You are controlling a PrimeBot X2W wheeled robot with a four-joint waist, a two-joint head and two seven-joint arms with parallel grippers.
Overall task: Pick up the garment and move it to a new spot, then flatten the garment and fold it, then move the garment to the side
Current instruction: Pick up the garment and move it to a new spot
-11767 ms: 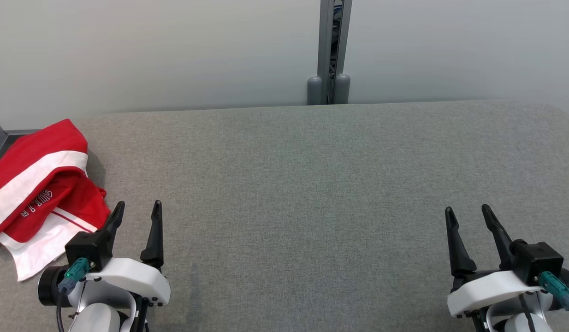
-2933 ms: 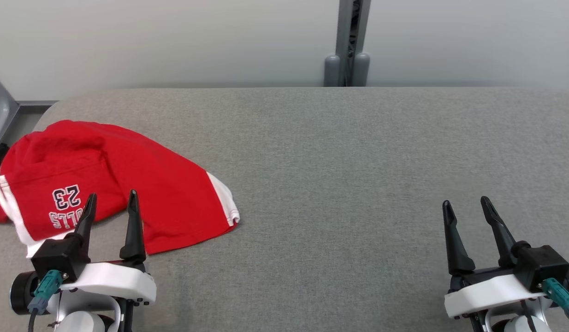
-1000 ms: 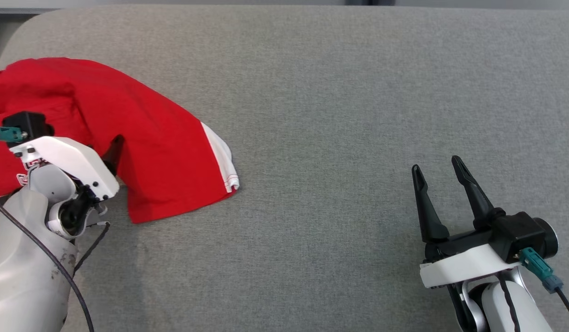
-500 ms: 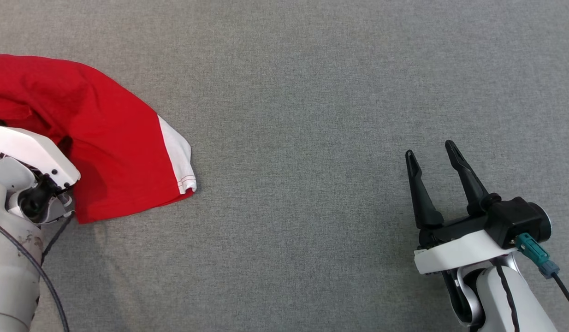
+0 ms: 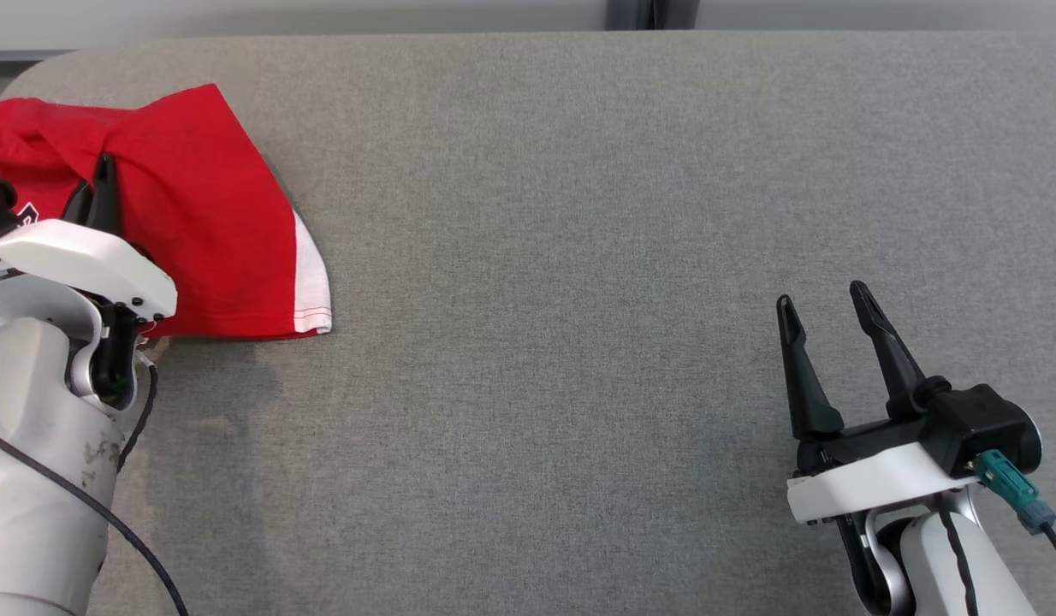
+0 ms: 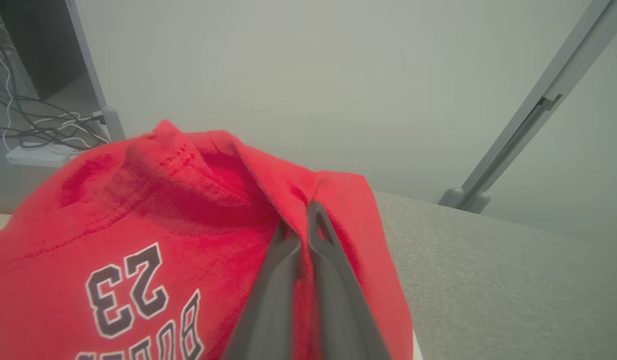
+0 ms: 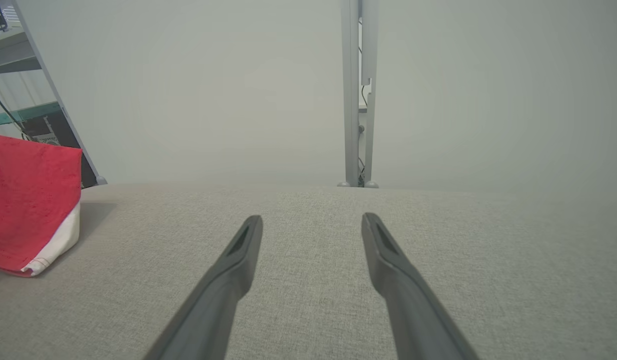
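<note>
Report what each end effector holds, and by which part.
Left end effector is shut on the red jersey, pinching a raised fold beside the 23 print. Right end effector is open, holding nothing.

Grey fabric-covered tabletop, rounded corners, far edge close to pale grey wall panels. Vert. grey metal post w/ two rounded feet at panel joint, ctr rear. Loose cables and white power strip at floor level, left rear. Soft, even lighting.
</note>
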